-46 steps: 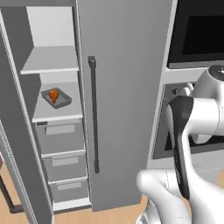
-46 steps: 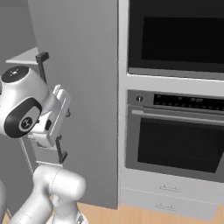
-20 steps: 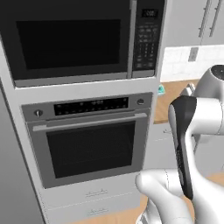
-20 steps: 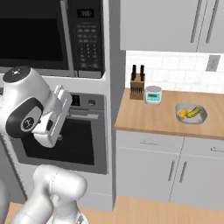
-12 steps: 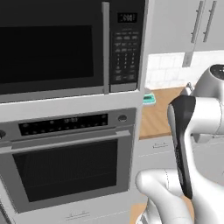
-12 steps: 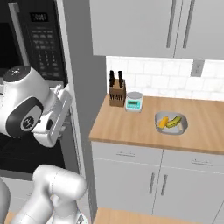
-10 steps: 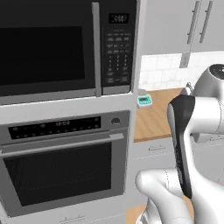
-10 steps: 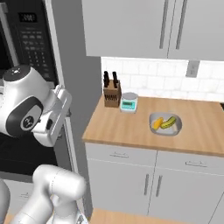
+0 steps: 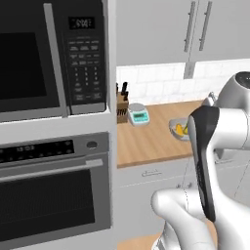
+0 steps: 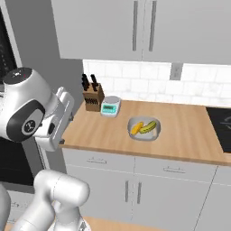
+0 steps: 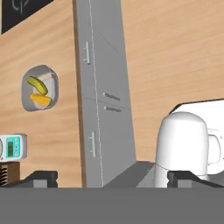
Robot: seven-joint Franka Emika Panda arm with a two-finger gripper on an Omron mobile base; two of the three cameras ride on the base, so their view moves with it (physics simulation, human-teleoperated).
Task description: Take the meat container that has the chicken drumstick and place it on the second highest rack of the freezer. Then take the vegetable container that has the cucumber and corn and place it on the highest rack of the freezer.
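gripper open and empty, vegetable container well away on the table

the gripper [image 11: 111,178] shows in the hand view as two dark finger tips [image 11: 41,178] standing wide apart at the bottom edge, with nothing between them. it looks out over grey cabinet fronts [image 11: 103,96] and wooden floor, and holds no part of the task's things.

well apart from it, toward the upper left of that view, the vegetable container [image 11: 49,74] sits on the wooden table [image 11: 52,39], a shallow pale-grey bowl. inside lie the cucumber [image 11: 37,85] and the corn [image 11: 41,100], side by side and seemingly touching, though they are small here.

in the right base view the same container [image 10: 143,135] rests near the middle of the table [image 10: 189,131], with the corn [image 10: 136,128] on its left side and the cucumber [image 10: 148,127] on its right. a small scale [image 10: 110,107] with a teal display and a knife block [image 10: 93,99] stand to the left of it by the tiled wall. the arm's white body is at the left, short of the table's end.

in the left base view the container [image 9: 177,127] is partly hidden behind the arm, past the microwave [image 9: 53,56] and oven [image 9: 53,190].
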